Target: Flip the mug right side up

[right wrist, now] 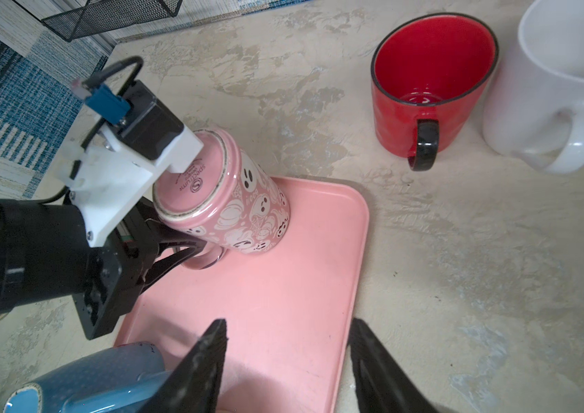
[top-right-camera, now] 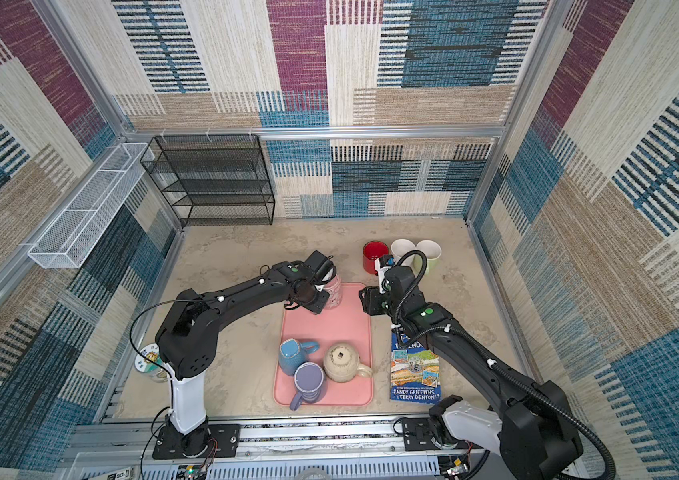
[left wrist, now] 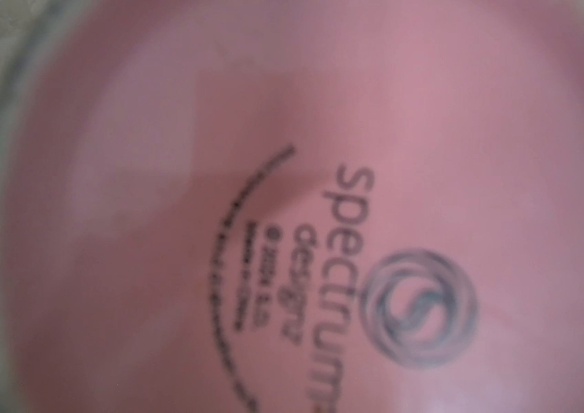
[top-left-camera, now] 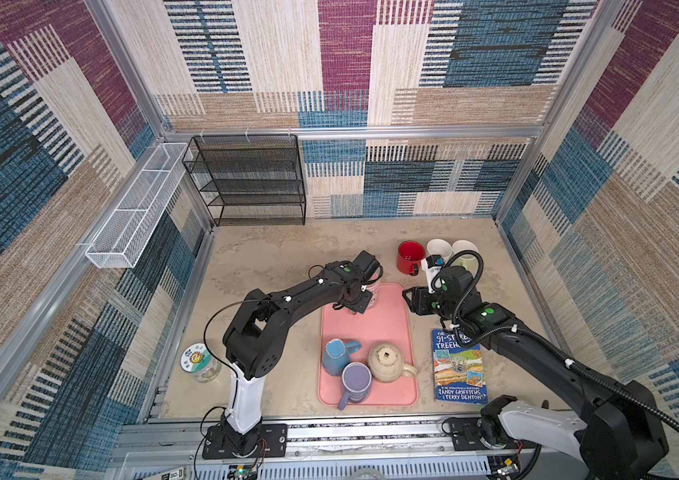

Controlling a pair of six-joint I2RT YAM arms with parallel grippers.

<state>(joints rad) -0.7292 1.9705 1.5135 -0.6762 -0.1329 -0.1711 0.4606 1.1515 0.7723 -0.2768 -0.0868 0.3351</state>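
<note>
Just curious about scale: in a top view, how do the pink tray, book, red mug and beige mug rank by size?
1. pink tray
2. book
3. beige mug and red mug: similar; beige sits nearer the camera, so unranked.

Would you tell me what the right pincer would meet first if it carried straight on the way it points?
Most likely the pink tray, just short of the upside-down ghost mug the left pincer grips by its handle; depth is unclear.
</note>
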